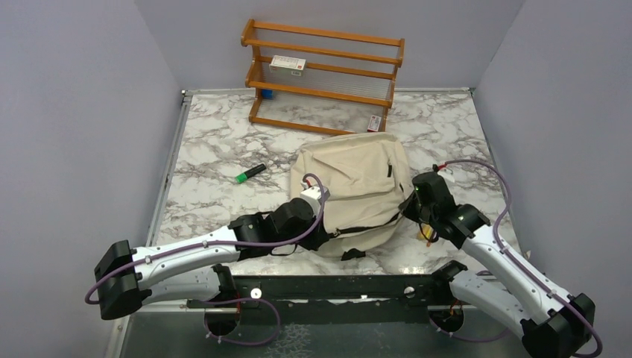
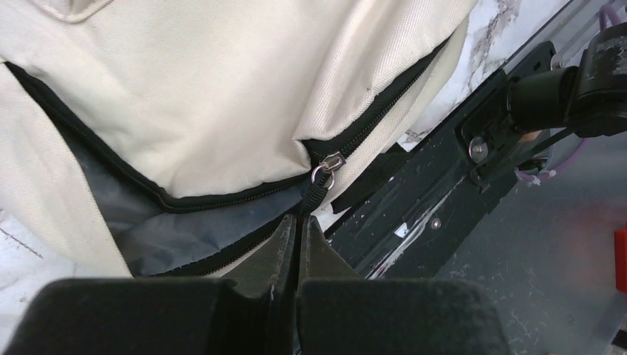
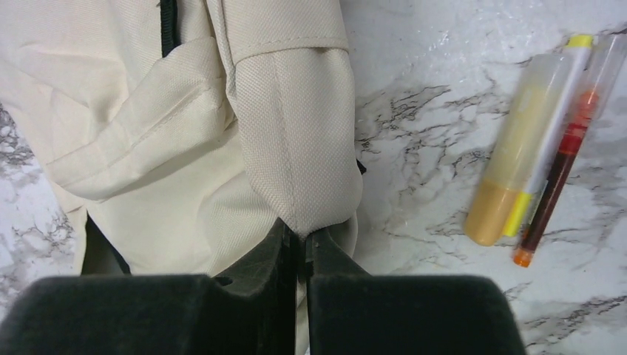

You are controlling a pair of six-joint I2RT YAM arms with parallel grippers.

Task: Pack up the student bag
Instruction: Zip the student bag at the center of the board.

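The student bag (image 1: 356,186), beige fabric with black straps, lies flat in the middle of the marble table. My left gripper (image 2: 299,220) is shut on the black zipper pull cord (image 2: 319,192) at the bag's near edge (image 2: 222,89). The zipper is partly open and dark grey lining (image 2: 170,229) shows. My right gripper (image 3: 302,231) is shut on a beige fabric fold at the bag's right side (image 3: 296,148). The left gripper sits at the bag's near edge in the top view, and the right one (image 1: 412,205) at its right side.
A yellow highlighter (image 3: 529,148) and a red-orange pen (image 3: 566,159) lie on the marble right of the bag. A green marker (image 1: 250,174) lies left of the bag. A wooden rack (image 1: 322,74) with small boxes stands at the back. The black mounting rail (image 2: 458,185) runs along the near edge.
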